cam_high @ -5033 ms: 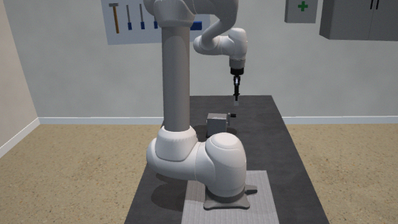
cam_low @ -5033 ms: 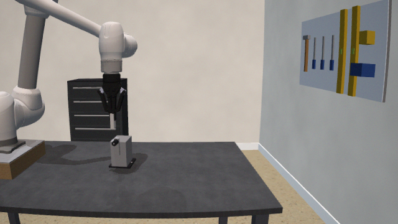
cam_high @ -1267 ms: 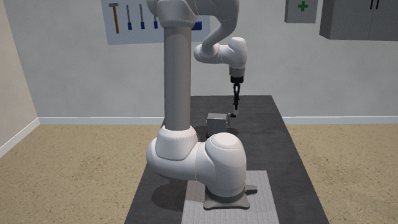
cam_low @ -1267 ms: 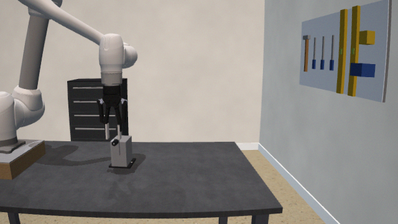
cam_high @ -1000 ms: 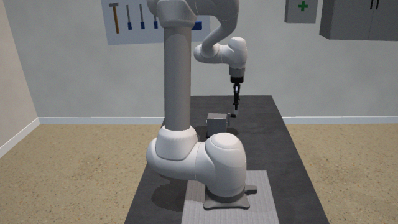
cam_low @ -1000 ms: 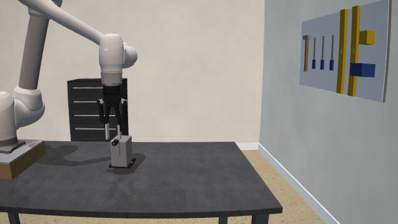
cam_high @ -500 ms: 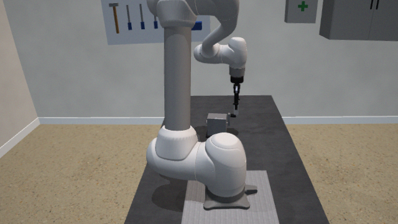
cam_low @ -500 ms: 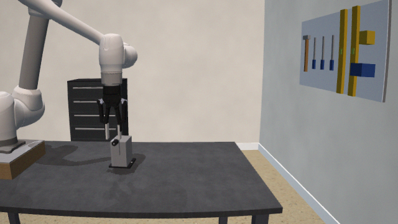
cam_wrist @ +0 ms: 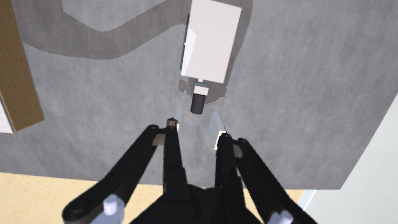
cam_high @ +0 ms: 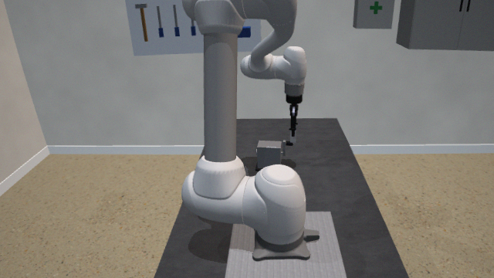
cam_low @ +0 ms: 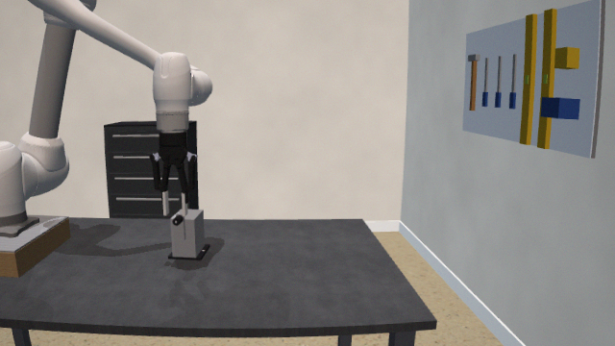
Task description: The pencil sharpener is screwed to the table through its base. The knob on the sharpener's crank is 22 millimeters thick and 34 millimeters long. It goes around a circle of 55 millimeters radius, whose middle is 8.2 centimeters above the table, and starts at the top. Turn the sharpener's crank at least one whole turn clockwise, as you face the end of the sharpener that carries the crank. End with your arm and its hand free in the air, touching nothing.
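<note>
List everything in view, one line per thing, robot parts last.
Table: one, dark grey, centre.
Pencil sharpener: one, light grey, on the table.
Crank knob: one, black, top of sharpener's end, below the fingers.
Drawer cabinet: one, black, behind the table.
Tool board: one, pale blue, on the wall.
First-aid box: one, grey, green cross.
Wall cupboard: one, grey.
Arm: one, white.
Gripper: one, black, part open, holding nothing.
</note>
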Tool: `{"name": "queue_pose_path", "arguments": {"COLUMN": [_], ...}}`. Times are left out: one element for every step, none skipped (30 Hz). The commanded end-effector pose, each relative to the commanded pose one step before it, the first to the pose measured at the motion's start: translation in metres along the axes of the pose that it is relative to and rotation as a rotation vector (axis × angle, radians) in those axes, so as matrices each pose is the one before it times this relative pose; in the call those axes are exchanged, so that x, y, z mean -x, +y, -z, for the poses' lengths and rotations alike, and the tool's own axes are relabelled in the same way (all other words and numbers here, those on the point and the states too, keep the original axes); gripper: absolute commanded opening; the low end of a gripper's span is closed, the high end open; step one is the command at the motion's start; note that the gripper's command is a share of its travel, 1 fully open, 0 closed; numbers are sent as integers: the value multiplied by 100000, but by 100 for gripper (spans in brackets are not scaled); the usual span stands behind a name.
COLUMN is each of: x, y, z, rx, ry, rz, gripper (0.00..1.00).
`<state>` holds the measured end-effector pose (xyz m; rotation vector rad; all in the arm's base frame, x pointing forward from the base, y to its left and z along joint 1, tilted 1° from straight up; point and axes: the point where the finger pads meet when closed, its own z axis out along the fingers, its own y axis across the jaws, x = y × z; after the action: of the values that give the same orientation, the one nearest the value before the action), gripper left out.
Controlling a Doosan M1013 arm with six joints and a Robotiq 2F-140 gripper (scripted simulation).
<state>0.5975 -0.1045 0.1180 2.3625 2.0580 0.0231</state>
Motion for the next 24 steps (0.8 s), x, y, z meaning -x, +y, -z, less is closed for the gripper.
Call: {"name": "queue_pose_path", "arguments": {"x": [-2, 0, 0, 0, 0, 0, 0, 0, 0, 0, 0, 0, 0, 0, 0, 0, 0, 0, 0, 0, 0, 0, 0, 0], "y": [-1, 0, 0, 0, 0, 0, 0, 0, 0, 0, 0, 0, 0, 0, 0, 0, 0, 0, 0, 0, 0, 0, 0, 0], "z": [-83, 0, 0, -48, -54, -60, -67, -73, -78, -84, -89, -94, -99, -102, -106, -110, -113, -115, 0, 0, -116, -117, -118, -118], "rx": [11, 0, 0, 0, 0, 0, 0, 0, 0, 0, 0, 0, 0, 0, 0, 0, 0, 0, 0, 0, 0, 0, 0, 0], "ry": [18, 0, 0, 0, 0, 0, 0, 0, 0, 0, 0, 0, 0, 0, 0, 0, 0, 0, 0, 0, 0, 0, 0, 0], "rz": [2, 0, 0, 0, 0, 0, 0, 0, 0, 0, 0, 0, 0, 0, 0, 0, 0, 0, 0, 0, 0, 0, 0, 0], "gripper": [32, 32, 32, 32, 32, 32, 32, 32, 32, 32, 32, 32, 32, 32, 32, 32, 32, 32, 32, 32, 32, 32, 32, 32]}}
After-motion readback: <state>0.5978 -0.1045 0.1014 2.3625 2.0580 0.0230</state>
